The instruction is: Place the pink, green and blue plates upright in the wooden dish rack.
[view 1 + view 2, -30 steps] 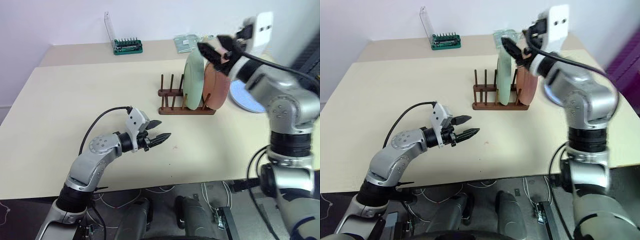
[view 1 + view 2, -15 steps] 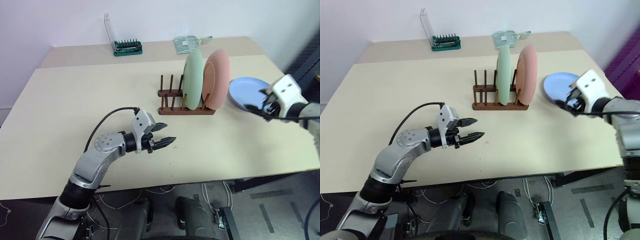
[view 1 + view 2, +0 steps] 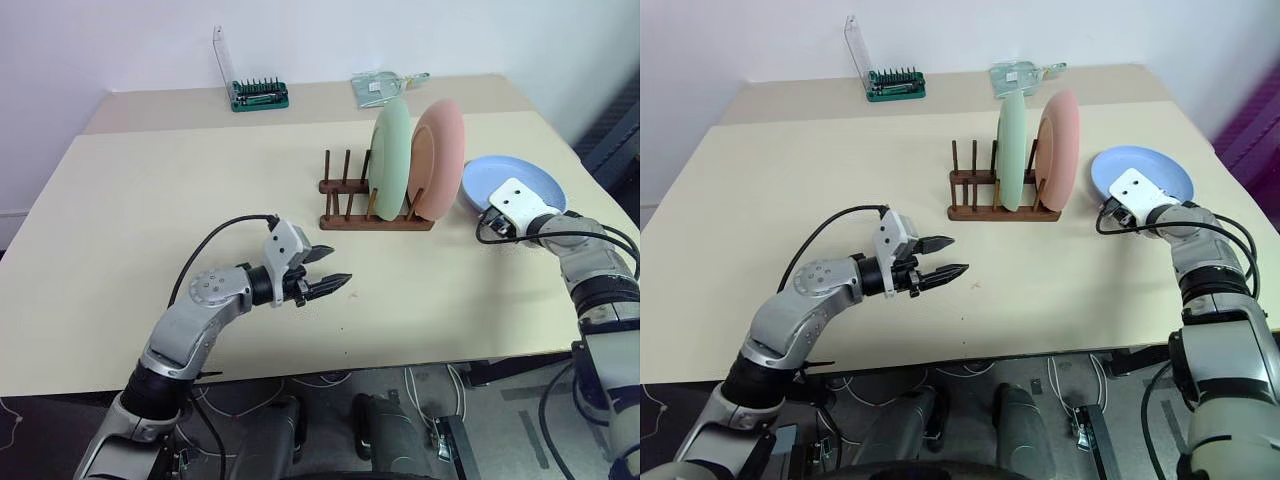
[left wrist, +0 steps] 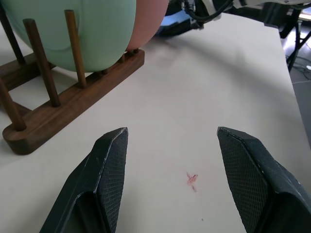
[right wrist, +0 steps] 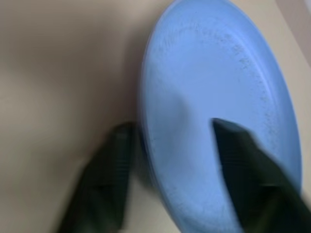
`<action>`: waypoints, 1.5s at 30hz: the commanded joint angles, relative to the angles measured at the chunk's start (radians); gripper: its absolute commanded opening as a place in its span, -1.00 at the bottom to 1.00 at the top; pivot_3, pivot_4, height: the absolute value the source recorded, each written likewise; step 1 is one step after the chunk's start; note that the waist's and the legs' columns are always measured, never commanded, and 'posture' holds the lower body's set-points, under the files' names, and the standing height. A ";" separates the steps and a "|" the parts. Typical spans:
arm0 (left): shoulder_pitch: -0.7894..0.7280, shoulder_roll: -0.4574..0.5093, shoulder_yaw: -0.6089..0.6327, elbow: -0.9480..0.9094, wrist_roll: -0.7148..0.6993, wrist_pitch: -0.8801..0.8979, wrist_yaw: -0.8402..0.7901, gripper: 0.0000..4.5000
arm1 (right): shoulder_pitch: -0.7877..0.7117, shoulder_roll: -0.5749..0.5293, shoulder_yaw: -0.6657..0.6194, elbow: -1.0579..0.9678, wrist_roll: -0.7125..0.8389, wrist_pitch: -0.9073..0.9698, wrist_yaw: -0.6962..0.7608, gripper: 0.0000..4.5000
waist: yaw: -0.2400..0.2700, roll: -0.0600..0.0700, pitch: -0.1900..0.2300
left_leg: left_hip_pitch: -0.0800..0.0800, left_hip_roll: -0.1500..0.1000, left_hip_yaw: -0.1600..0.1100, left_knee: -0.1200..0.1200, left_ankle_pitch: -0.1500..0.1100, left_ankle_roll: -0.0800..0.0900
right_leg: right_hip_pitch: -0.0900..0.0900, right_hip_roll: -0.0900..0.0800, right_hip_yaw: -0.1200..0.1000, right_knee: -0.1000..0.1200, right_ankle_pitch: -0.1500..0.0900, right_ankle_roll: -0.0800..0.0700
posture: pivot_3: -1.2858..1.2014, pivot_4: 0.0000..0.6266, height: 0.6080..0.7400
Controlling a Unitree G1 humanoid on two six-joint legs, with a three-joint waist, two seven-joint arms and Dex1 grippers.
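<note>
On my head camera the wooden dish rack (image 3: 375, 205) sits a little right of centre in the upper half of the frame, on the beige table (image 3: 180, 200). The green plate (image 3: 390, 158) and the pink plate (image 3: 438, 158) both stand upright in it, side by side at the rack's right end, with the pink one on the outside; the pegs at its left end are free. The blue plate (image 3: 525, 180) lies flat on the table just to the right of the rack, at the right side of the frame.

My right gripper (image 5: 170, 160) is down at the near-left rim of the blue plate. Its wrist view shows one finger over the plate's face and the other outside the rim, so the edge lies between them; the fingers are apart, and I cannot tell whether they press on it.

My left gripper (image 3: 325, 270) is in the lower centre of the head view, just above the table and well short of the rack, with its fingers (image 4: 109, 170) spread and nothing between them. Its wrist view shows a small red mark (image 4: 191, 179) on the tabletop.

At the far edge, in the upper left of the frame, stands the green screwdriver-bit holder (image 3: 260, 95), and a clear packet (image 3: 380, 85) lies at upper centre.
</note>
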 commanded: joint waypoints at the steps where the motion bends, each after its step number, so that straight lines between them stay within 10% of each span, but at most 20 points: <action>1: 0.008 0.001 0.009 -0.052 0.004 -0.012 0.006 0.33 | -0.028 -0.002 -0.022 0.003 -0.002 -0.051 -0.005 -0.88 | -0.002 0.000 0.000 | 0.000 0.000 0.000 0.000 0.000 0.000 | 0.000 0.000 0.000 0.000 0.000 0.000 | 0.03 -0.52 0.87; 14: -0.008 0.004 0.009 -0.030 0.007 -0.021 -0.010 0.33 | -0.044 -0.067 -0.218 -0.410 0.079 -0.056 -0.157 -0.97 | -0.004 0.002 0.001 | 0.001 0.000 0.001 -0.001 0.000 0.000 | 0.000 0.000 0.001 0.001 0.000 0.000 | 0.03 -0.52 0.87; 23: -0.056 -0.029 0.071 0.076 0.073 -0.132 0.064 0.33 | -0.249 0.117 -0.388 -0.996 0.686 0.465 0.058 -0.97 | -0.004 0.000 0.000 | 0.003 0.002 0.000 -0.001 0.000 0.000 | 0.001 0.002 0.001 0.001 0.000 0.000 | 0.03 -0.52 0.87; 28: -0.051 0.029 0.178 0.127 0.073 -0.169 0.072 0.33 | -0.252 0.313 -0.399 -1.220 1.016 0.782 -0.057 -0.97 | -0.004 0.000 0.000 | 0.003 0.002 0.000 -0.001 0.000 0.000 | -0.001 0.002 0.001 0.003 0.000 -0.001 | 0.03 -0.52 0.87; 33: 0.008 0.122 0.219 0.167 0.106 -0.215 0.041 0.33 | -0.257 0.566 -0.448 -1.214 1.249 0.932 -0.322 -0.97 | -0.016 0.001 0.000 | 0.002 0.002 0.000 -0.004 -0.001 0.000 | -0.003 0.001 0.002 0.004 0.002 0.002 | 0.03 -0.52 0.87; 45: 0.100 0.134 0.206 0.078 0.082 -0.151 0.007 0.33 | -0.147 0.619 -0.463 -1.064 1.320 1.058 -0.459 -0.97 | -0.007 0.001 0.000 | 0.001 0.002 0.000 -0.004 -0.001 0.000 | -0.004 0.001 0.001 0.002 0.002 -0.002 | 0.03 -0.52 0.87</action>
